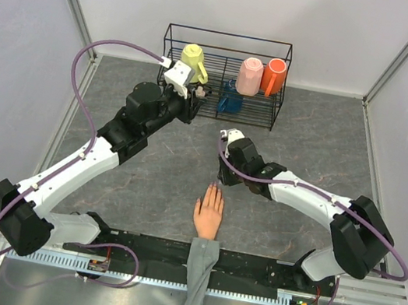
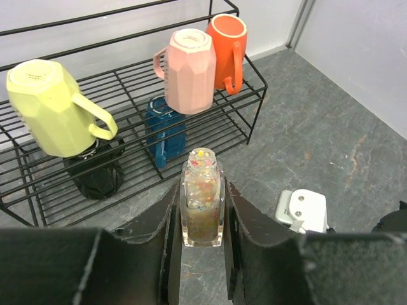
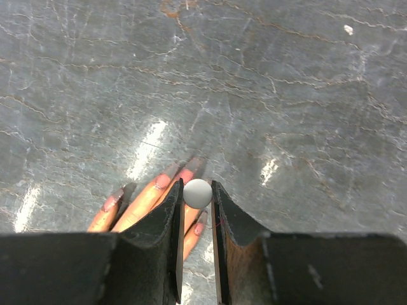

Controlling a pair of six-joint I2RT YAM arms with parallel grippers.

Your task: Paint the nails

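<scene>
Right hand: jaws clamped on a small white ball, probably the knob of the brush cap; any bristles below it are hidden by the jaws. It hangs right over the fingertips of a person's hand, which lies palm down on the worktop at the near middle, fingers pointing away from the arm bases, grey sleeve trailing off the near edge. The nails show in the right wrist view as small pinkish ovals at the fingertips, just below and beside the ball; contact cannot be told. Left hand: jaws clamped on the flat sides of an uncapped polish bottle, upright, glitter-flecked fill, held well apart from the person's hand near the wire rack. Rack carries yellow, pink, orange, blue and black mugs. Handling judgement: nails are stiff, smooth and very small, fixed to the fingers, so nothing to grasp, only light strokes along each one. The hand looks like a real person's and could move on its own. The ball is round and slick, so the grip should sit square across its middle. The bottle is likely glass and open; keep it level, gripped on the flat faces.
</scene>
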